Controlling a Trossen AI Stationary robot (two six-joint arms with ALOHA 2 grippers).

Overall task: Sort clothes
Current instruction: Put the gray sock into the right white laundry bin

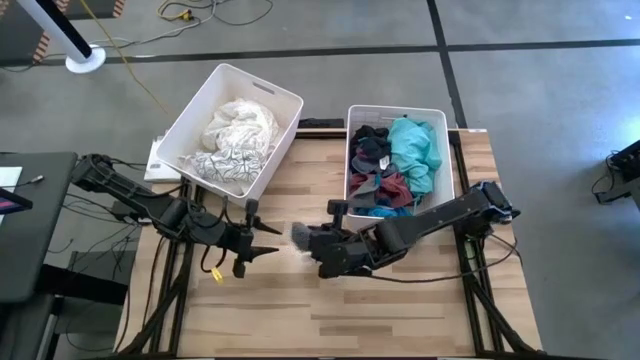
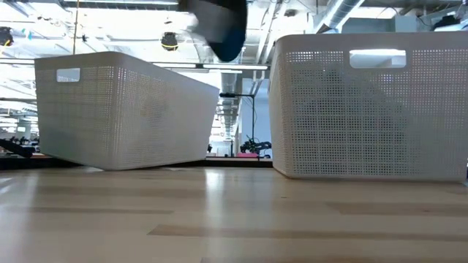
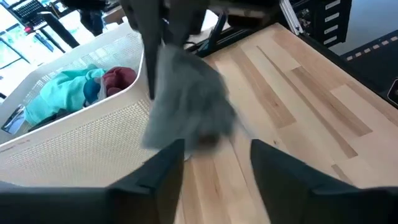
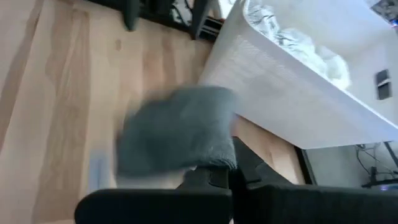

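A grey cloth point(image 1: 303, 236) is seen at frame centre in the high view. At upper left, cream clothes point(image 1: 240, 125) and a white piece with dark print point(image 1: 222, 166) are held in a white bin point(image 1: 286, 98). In the other white bin point(image 1: 352, 150) (right of centre), teal point(image 1: 414, 146), maroon point(image 1: 393, 187), black point(image 1: 374, 135) and navy point(image 1: 371, 151) fabrics are seen. The table point(image 1: 400, 310) is pale wood.

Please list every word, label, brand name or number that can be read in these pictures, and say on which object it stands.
None can be read. The two white bins, the clothes and the wooden table show no lettering. The grey garment held by the right pincer is blurred and shows no label.
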